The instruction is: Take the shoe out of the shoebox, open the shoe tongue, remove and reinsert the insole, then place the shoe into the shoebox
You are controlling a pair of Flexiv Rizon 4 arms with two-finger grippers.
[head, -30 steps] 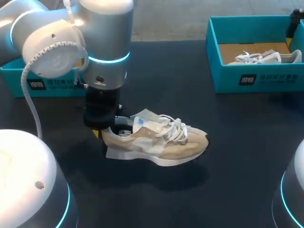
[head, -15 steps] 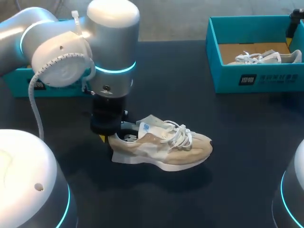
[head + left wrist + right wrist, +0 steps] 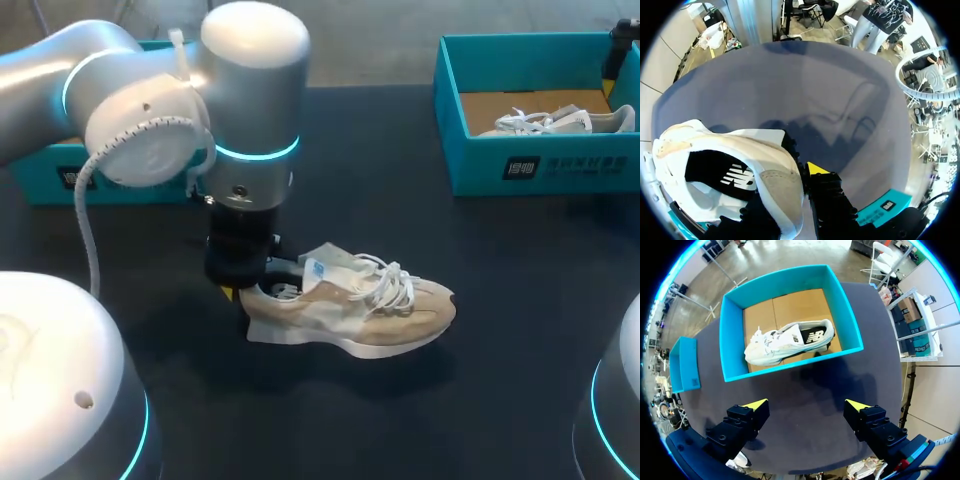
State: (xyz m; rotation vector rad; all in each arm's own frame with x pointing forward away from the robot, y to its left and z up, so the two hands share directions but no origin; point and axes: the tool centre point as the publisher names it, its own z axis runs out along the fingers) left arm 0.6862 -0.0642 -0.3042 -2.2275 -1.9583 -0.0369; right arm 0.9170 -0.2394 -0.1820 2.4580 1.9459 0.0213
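Left pincer (image 3: 792,187) clamps the shoe (image 3: 370,310) by its heel collar; right pincer (image 3: 805,412) gapes empty. I judge the thin hold could slip or twist

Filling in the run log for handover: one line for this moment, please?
left gripper: shut on beige shoe at heel, sole off table | right gripper: open, empty, near shoebox | white shoe in shoebox

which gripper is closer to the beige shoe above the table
Left. The left gripper grips the beige shoe at its heel; the right gripper hangs open near the shoebox, well away.
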